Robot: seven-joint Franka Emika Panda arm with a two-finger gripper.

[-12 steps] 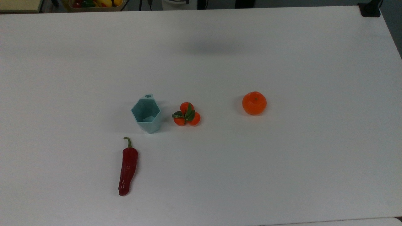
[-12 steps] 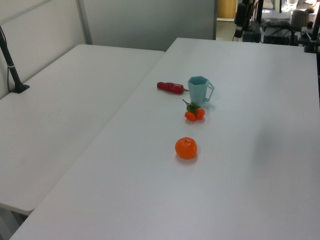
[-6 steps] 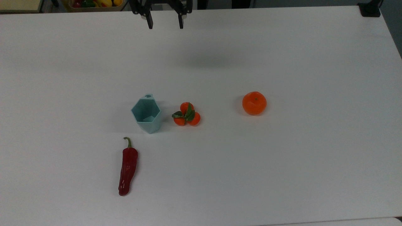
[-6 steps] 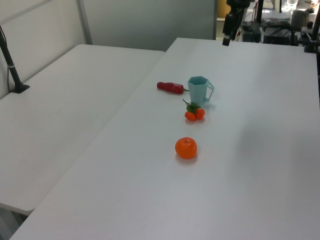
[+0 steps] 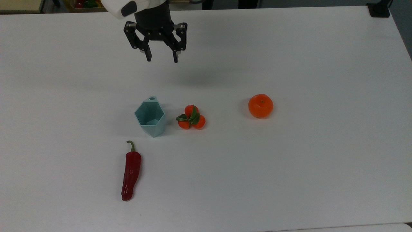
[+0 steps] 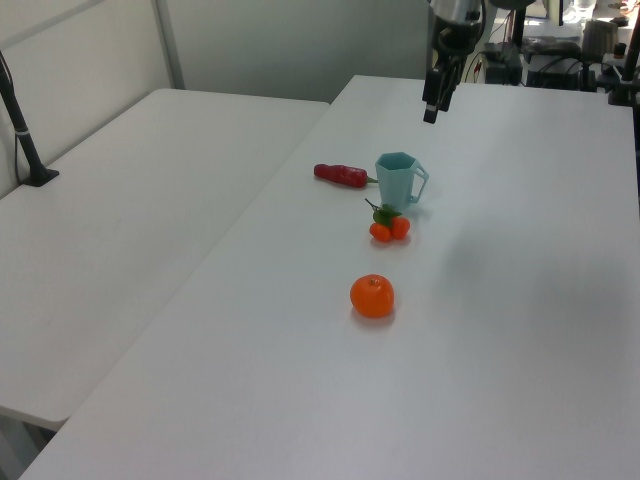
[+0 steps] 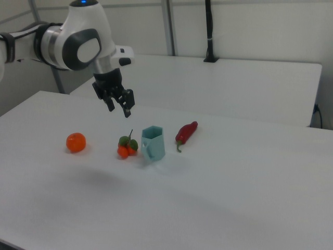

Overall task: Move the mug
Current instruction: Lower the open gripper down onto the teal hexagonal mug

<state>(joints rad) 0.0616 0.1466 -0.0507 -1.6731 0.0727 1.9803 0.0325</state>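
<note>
- Mug (image 5: 150,117) first: it stands upright on the white table (image 5: 289,161), near the middle in the top view, and nothing touches it.
- Its little handle tab points to 12 o'clock in the top view, toward the arm.
- You have the gripper (image 5: 161,60) up in the air, at 12 o'clock from the mug in the top view, well apart from it.
- The two fingers (image 5: 148,54) are spread wide, pointing down, with nothing between them.
- In the right view, the gripper (image 7: 119,109) hangs above the table, up and to the side of the mug (image 7: 153,142).
- A bunch of small oranges (image 5: 191,117) sits just beside the mug at 3 o'clock in the top view. Be careful not to bump it.
- A red pepper (image 5: 130,171) lies at 6 o'clock from the mug, a little apart.
- A big orange (image 5: 260,105) sits farther out at 3 o'clock.
- So the job has hardly begun, I think. No grab is made yet.
- You have to bring the gripper over the mug, go down, close on it, lift it, and set it somewhere else.
</note>
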